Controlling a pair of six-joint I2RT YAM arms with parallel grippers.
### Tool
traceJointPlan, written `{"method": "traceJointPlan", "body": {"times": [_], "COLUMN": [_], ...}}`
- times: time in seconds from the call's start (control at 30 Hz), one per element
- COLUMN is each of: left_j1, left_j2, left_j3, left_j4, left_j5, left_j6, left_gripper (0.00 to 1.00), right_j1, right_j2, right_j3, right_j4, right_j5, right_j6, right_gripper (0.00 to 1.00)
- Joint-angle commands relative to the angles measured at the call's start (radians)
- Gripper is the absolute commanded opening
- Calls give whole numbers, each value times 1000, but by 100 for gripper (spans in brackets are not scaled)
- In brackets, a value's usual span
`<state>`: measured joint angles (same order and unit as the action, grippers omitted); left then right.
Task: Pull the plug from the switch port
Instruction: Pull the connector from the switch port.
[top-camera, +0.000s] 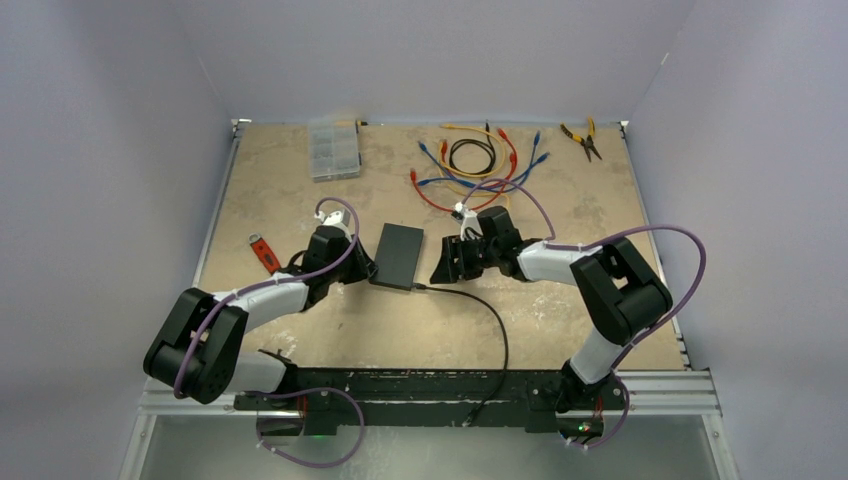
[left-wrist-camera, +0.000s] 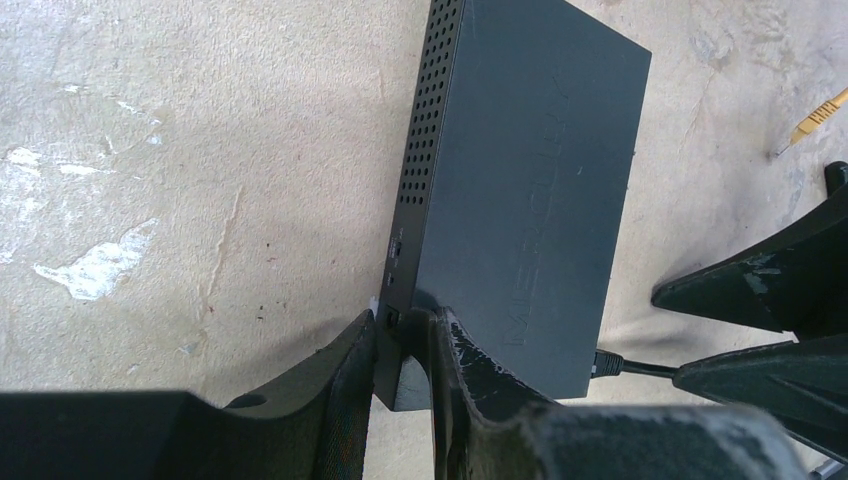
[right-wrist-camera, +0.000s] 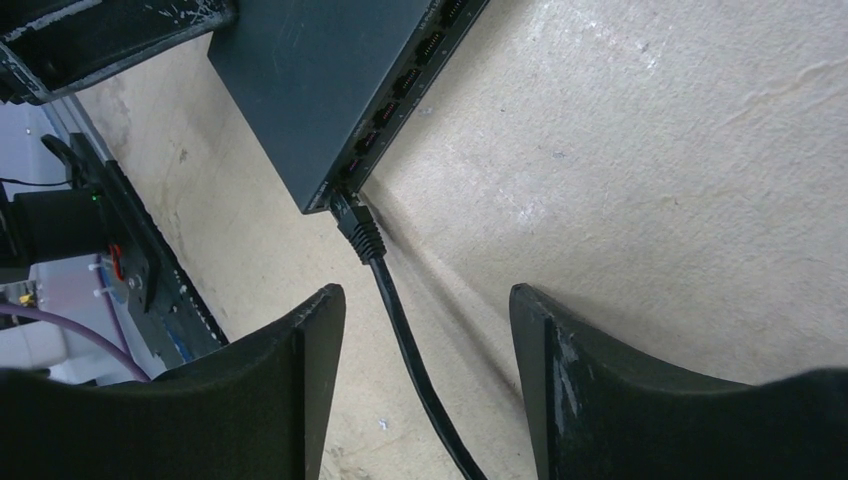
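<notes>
One switch (top-camera: 400, 255) lies on the tabletop (top-camera: 280, 180), its near corner pinched by the left gripper (left-wrist-camera: 400, 335). Its one plug (right-wrist-camera: 358, 228) is seated at one end, just ahead of the spread right gripper (right-wrist-camera: 428, 300), untouched.

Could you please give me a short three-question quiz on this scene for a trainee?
1. True or false: the plug is out of the switch.
2. Which clamp the switch's corner? A left jaws; B right jaws.
3. Fill in: the right jaws stand open either side of the black ____.
Key: 1 false, it is plugged in; 2 A; 3 cable.
</notes>
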<state>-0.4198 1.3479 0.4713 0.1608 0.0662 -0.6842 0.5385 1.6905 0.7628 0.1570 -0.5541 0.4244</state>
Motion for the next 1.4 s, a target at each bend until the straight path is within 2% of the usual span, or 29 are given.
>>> {"method": "traceJointPlan", "body": {"times": [0.0,0.97,1.37], "left_j1": [-7,-7,-7], "left_j2": [20,41,46], "left_j3": [-45,-51,-53], "left_j4": [-130,-117,-113], "left_j5": [26,26,29], "left_j6": [40,36,33], "left_gripper": [24,24,24], "right_j1": [14,79,101], "right_j2": [23,233,276], "right_j3": [-13,58,71], "right_j4": [60,160,167], "right_j5": [-42,-148,-128], "right_j6": [24,69,76], "right_gripper": [60,44,37]}}
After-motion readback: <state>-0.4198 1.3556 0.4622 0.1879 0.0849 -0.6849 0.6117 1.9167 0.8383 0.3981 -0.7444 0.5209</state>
